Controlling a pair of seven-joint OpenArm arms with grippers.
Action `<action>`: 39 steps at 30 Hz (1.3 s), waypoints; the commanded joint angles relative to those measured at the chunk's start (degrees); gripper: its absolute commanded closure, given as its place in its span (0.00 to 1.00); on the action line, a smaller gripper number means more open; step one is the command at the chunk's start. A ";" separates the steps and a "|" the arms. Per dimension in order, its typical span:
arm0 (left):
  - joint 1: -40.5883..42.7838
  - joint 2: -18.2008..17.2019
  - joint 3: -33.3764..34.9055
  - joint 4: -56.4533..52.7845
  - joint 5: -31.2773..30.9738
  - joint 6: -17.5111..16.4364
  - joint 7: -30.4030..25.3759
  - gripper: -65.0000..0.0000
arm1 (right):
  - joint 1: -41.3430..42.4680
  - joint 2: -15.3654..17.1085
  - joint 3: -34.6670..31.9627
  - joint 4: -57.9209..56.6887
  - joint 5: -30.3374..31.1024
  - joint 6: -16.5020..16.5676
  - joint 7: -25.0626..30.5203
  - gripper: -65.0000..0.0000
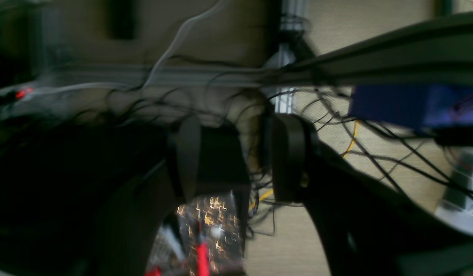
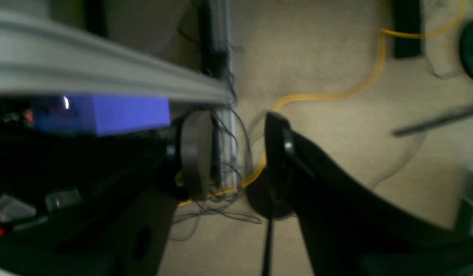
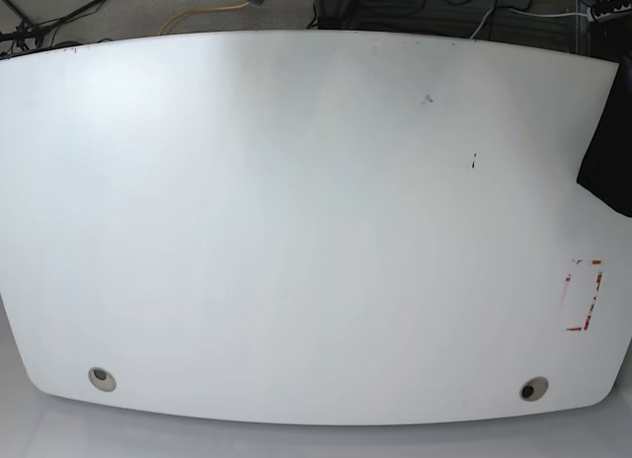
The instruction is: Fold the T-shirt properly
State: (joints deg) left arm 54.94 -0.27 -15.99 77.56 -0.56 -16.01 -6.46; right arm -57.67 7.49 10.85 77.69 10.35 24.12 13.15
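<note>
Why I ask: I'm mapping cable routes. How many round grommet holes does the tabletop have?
2: one grommet hole near the front left corner of the table, the other grommet hole near the front right.

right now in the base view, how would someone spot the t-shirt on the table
Start from the big white table that fills the base view and follow it to its right edge. Just above mid-height there, a dark wedge of fabric cuts in from outside the picture: that is the t-shirt. It is the only black shape on the surface, far larger than the small red-marked rectangle below it.
</note>
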 commanded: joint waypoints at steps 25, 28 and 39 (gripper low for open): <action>-41.36 -4.69 6.89 -64.15 8.51 3.39 -0.79 0.59 | 35.12 1.09 -1.31 -51.71 -9.78 0.72 0.35 0.66; -44.78 -4.69 6.89 -68.28 8.51 3.39 -0.79 0.59 | 38.11 1.44 -1.40 -55.23 -9.78 0.72 0.35 0.66; -48.56 -4.61 6.89 -71.36 8.69 8.32 -0.44 0.59 | 43.91 2.58 -1.49 -58.75 -9.78 0.72 -2.91 0.66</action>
State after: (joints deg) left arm 6.20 -4.38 -9.06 6.28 7.92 -7.49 -6.94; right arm -13.80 9.45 9.30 18.92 0.34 24.40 10.07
